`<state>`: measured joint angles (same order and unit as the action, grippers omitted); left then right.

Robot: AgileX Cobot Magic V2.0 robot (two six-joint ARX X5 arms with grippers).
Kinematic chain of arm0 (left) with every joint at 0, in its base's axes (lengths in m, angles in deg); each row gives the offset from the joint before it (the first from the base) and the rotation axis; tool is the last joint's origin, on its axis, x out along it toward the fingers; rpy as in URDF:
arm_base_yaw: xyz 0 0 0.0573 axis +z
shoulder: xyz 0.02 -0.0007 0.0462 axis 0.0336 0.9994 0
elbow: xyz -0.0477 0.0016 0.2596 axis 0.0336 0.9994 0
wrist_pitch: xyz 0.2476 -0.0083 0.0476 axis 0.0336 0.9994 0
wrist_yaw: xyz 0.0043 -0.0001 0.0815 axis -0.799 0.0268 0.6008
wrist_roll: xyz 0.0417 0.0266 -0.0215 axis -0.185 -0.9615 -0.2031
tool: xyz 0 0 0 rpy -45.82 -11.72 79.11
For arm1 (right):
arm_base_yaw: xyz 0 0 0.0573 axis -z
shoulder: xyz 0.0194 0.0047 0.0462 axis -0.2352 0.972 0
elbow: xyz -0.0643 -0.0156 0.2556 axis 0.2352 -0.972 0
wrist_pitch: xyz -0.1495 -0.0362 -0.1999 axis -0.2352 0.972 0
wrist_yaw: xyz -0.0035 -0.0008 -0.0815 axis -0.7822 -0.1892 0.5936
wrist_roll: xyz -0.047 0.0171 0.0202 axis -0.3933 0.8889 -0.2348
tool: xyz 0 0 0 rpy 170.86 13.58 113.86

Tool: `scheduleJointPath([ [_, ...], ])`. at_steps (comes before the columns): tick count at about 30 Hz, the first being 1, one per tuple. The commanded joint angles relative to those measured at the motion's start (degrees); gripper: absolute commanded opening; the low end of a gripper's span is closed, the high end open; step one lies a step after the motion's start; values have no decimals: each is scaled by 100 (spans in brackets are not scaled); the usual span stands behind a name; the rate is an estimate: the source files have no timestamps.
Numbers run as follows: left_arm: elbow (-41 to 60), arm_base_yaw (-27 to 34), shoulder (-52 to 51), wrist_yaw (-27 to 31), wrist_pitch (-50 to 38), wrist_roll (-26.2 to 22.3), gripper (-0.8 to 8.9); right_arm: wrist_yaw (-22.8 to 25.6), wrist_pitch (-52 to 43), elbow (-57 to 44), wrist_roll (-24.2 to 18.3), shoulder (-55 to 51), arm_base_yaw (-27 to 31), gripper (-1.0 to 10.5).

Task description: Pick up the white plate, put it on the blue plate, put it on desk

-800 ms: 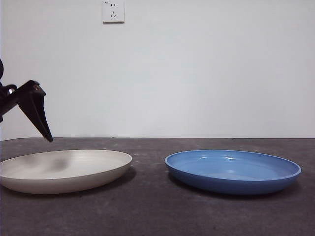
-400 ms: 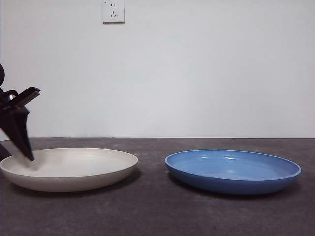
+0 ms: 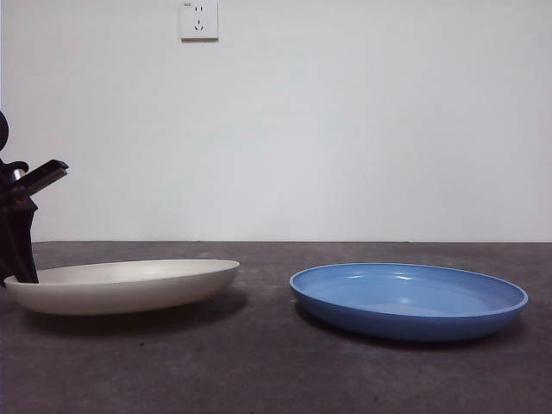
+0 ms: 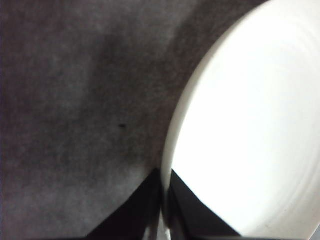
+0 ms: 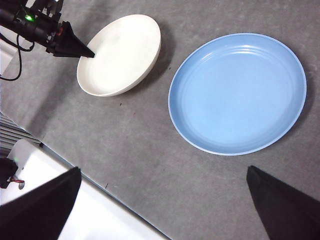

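On the dark counter, the white plate is pinched at its outer rim by the left gripper fingers and tilted slightly, the blue plate is set flat beside it, apart, and the right gripper is held spread above.

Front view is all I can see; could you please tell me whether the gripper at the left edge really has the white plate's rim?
Observer: Yes. The left wrist view shows the left gripper pinching the rim of the white plate, one jaw inside and one outside.
Operator: Thank you. Where is the other arm?
Observer: The right gripper hangs open, high above the desk, and its camera looks down on the blue plate.
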<state>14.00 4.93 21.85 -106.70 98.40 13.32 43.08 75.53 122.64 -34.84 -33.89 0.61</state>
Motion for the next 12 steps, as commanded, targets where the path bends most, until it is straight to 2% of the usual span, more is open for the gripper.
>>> scheduleJointPath([
  [1, -369, -87, 79, -31, 214, 26, 11, 13, -46, 118, -2, 22, 7, 659],
  [6, -951, -385, 37, -31, 756, 166, 11, 280, 140, 269, 2, 22, 11, 658],
  [12, -1635, -1128, 39, -26, 1027, 485, 11, 627, 424, 579, -4, 17, 11, 658],
])
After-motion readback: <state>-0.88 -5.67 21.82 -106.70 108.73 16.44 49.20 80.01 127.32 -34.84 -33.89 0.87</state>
